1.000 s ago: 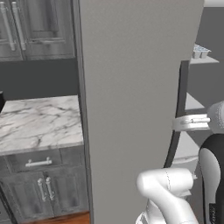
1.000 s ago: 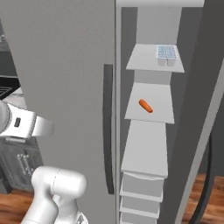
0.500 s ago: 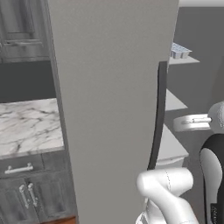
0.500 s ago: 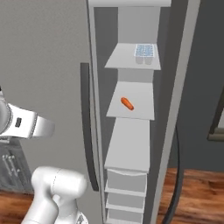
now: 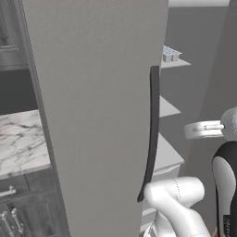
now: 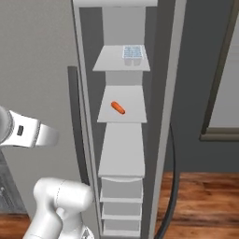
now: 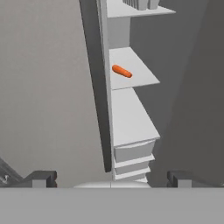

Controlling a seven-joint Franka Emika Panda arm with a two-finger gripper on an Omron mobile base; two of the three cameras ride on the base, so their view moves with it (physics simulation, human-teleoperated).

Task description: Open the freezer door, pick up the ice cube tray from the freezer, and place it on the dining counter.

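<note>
The freezer door (image 5: 92,115) stands swung open, its long dark handle (image 5: 150,134) on the far side; the closed door beside it fills the left of the right base view. Inside, the ice cube tray (image 6: 132,52) sits at the back right of the top shelf (image 6: 112,63); the tray (image 5: 170,53) is small and far in the left base view, and just its underside (image 7: 140,3) pokes into the hand view's top edge. My gripper (image 7: 111,178) is open and empty, well short of the shelves and below the tray. The dining counter is out of view.
An orange carrot-like piece (image 6: 117,108) lies on the second shelf (image 7: 131,72). White drawers (image 6: 121,205) stack below the shelves. A marble-topped cabinet (image 5: 18,143) with a drawer stands left of the door. The freezer door's dark handle (image 6: 170,186) curves over the wood floor (image 6: 200,200).
Both base views have shifted with the base: the open freezer shelves now sit nearer the middle. The gripper stays open and empty.
</note>
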